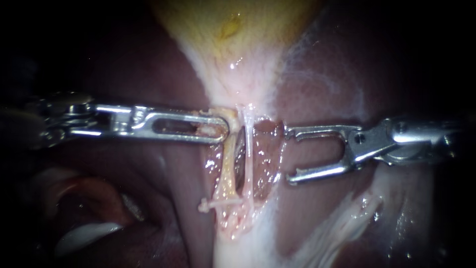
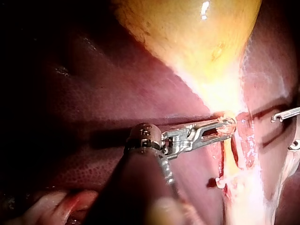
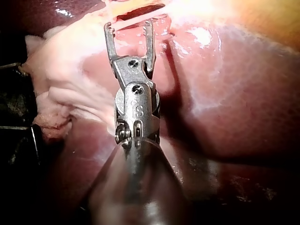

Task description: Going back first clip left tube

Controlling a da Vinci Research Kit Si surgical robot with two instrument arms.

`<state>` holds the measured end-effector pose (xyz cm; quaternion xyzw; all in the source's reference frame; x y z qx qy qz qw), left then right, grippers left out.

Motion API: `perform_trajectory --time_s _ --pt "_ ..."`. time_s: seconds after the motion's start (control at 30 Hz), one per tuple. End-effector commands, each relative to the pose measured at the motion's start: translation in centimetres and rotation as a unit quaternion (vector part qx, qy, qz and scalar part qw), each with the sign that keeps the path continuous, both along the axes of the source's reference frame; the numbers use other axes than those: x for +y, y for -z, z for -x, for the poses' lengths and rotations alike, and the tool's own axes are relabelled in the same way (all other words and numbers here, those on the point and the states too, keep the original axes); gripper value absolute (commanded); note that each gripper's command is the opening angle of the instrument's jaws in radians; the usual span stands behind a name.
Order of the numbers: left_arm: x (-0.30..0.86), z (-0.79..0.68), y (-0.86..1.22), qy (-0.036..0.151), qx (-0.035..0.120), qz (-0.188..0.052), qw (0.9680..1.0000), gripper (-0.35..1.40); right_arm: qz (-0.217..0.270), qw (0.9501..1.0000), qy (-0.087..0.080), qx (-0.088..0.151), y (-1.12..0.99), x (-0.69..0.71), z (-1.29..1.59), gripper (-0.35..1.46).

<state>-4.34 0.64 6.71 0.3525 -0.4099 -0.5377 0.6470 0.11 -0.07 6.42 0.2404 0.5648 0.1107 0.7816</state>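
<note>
The left instrument (image 1: 223,130) pinches the left tube (image 1: 226,173) (pale yellow, stringy, wet) at the tip of its shiny slotted jaws; the tube runs crosswise to them; the right instrument (image 1: 289,156) holds its hooked jaws wide apart, empty, just beside it.
</note>
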Motion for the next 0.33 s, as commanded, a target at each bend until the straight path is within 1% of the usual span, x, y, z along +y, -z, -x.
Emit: perform_trajectory --time_s 0.03,0.33 --pt "0.00 0.00 0.00 0.000 0.000 -0.001 1.0000 -0.35 0.000 1.0000 0.001 0.001 0.01 0.00 0.00 0.50" --pt "-0.01 -0.01 0.01 -0.001 0.001 -0.001 1.0000 -0.35 -0.001 1.0000 0.001 0.001 0.01 0.01 -0.01 0.50"
